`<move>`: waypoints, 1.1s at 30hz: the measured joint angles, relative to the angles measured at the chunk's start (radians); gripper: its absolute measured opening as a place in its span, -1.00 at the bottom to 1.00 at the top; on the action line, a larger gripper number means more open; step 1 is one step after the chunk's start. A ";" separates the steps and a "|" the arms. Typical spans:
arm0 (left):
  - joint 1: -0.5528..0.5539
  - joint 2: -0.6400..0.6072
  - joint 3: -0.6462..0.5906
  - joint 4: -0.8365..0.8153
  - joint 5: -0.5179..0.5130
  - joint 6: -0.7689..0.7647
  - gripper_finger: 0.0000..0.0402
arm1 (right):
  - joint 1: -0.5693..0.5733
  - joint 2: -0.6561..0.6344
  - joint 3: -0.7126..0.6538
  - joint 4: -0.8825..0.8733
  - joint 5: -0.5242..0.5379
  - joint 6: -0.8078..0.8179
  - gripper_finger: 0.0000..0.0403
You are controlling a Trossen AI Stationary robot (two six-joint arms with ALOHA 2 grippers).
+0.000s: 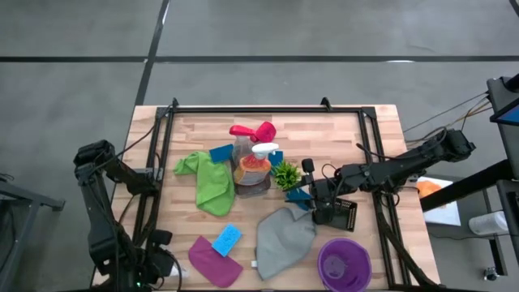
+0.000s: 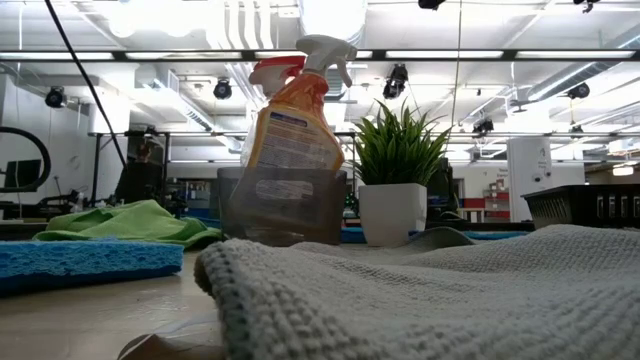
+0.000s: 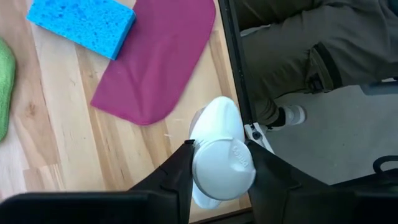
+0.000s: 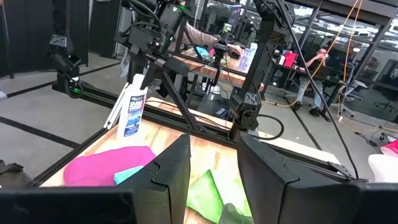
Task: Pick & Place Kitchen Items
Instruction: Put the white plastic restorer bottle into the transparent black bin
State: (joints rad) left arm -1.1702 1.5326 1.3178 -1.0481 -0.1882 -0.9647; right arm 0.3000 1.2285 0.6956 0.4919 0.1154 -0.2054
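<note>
Containers first: a clear tub point(image 1: 253, 180) mid-counter held both spray bottles, the orange bottle point(image 1: 255, 166) with its white trigger and the clear bottle point(image 1: 243, 146) with its red trigger. A purple bowl point(image 1: 345, 264) sat at the near edge and a small black basket point(image 1: 346, 212) just beside the right pincer point(image 1: 319, 209). That pincer hovered well above the counter with its fingers partly open, by a blue sponge point(image 1: 298, 195).

At the counter's near left corner, the left pincer point(image 3: 221, 152) was clamped on a white bottle point(image 3: 217, 127), one finger on each side. The overhead camera barely caught that bottle; the right wrist camera showed it standing upright.

Nearby lay the magenta cloth point(image 1: 215, 261) and a second blue sponge point(image 1: 227, 239). The green cloth point(image 1: 207, 182) was left of the tub, the grey cloth point(image 1: 284, 239) near the bowl, and a potted plant point(image 1: 285, 174) just right of the tub.

The wooden counter point(image 1: 357, 138) had a black frame. Beyond its edge were a person's trouser leg point(image 3: 298, 43) and grey floor, and the low camera showed a bright workshop.
</note>
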 joint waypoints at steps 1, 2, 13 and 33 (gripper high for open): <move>0.000 0.000 0.000 0.000 -0.004 0.006 -0.43 | 0.000 0.000 0.000 0.000 0.000 0.000 -0.37; 0.000 0.000 0.000 0.001 -0.011 0.015 -0.41 | 0.000 0.000 0.000 0.000 0.000 0.000 -0.37; -0.001 -0.020 -0.001 -0.008 -0.113 0.026 -0.45 | 0.000 0.000 -0.001 0.000 -0.003 0.009 -0.37; 0.290 -0.047 0.110 -0.101 -0.217 0.329 -0.45 | 0.000 0.000 -0.010 0.004 -0.003 0.019 -0.37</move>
State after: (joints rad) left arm -0.8802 1.4860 1.4277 -1.1487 -0.4054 -0.6356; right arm 0.3000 1.2285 0.6861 0.4957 0.1120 -0.1865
